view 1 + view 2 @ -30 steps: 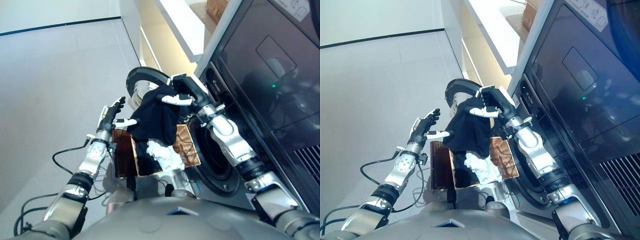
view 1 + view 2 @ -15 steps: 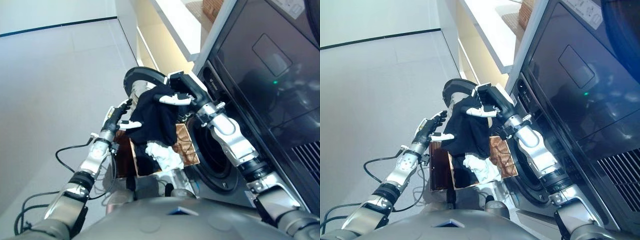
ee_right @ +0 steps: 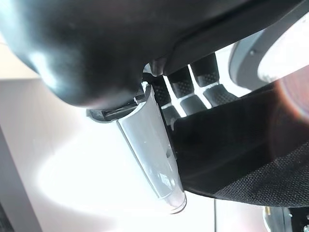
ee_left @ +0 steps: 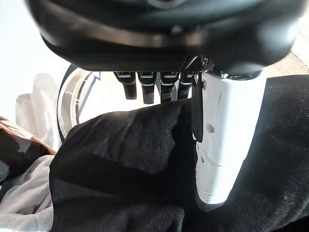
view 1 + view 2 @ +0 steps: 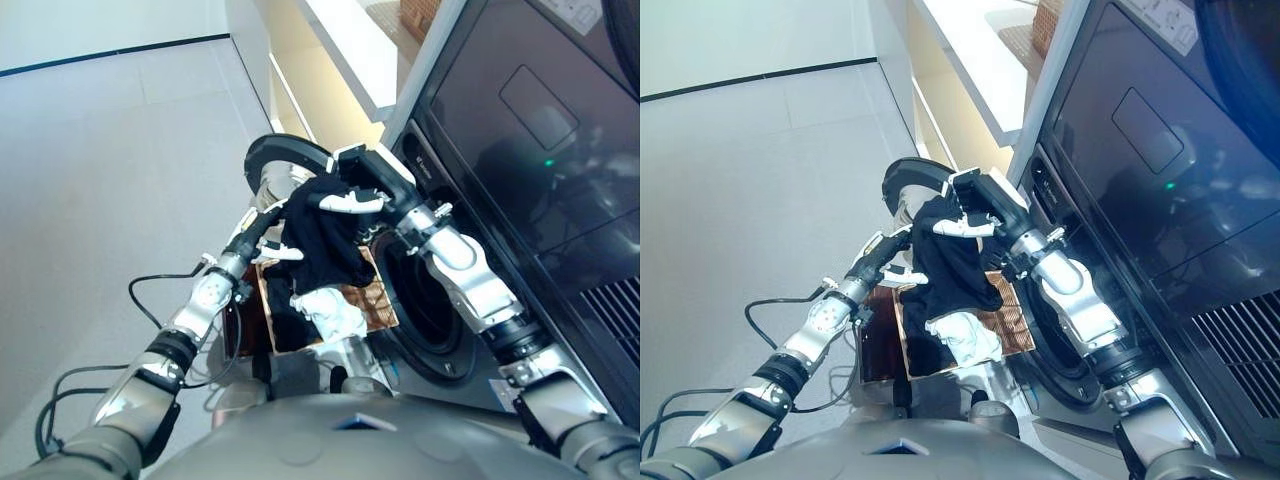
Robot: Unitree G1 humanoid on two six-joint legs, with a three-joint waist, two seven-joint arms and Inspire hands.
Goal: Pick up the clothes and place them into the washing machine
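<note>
black garment [image 5: 322,232] held up between both hands before the open washer [image 5: 430,310]

right hand [image 5: 352,192] grips the garment's top, white-capped thumb pressed over the cloth and fingers curled behind it, as its wrist view shows; left hand [image 5: 262,240] is against the garment's left side, thumb laid flat on the cloth, fingers reaching behind the fold, so whether it has closed on the cloth i cannot tell; garment hangs above a brown basket [image 5: 368,295] that sits on the floor just left of the washer's round opening; white cloth [image 5: 332,312] and more dark cloth lie in the basket; washer door [image 5: 283,160] stands swung open behind the hands; pale counter [image 5: 345,55] runs along the wall beyond.
</note>
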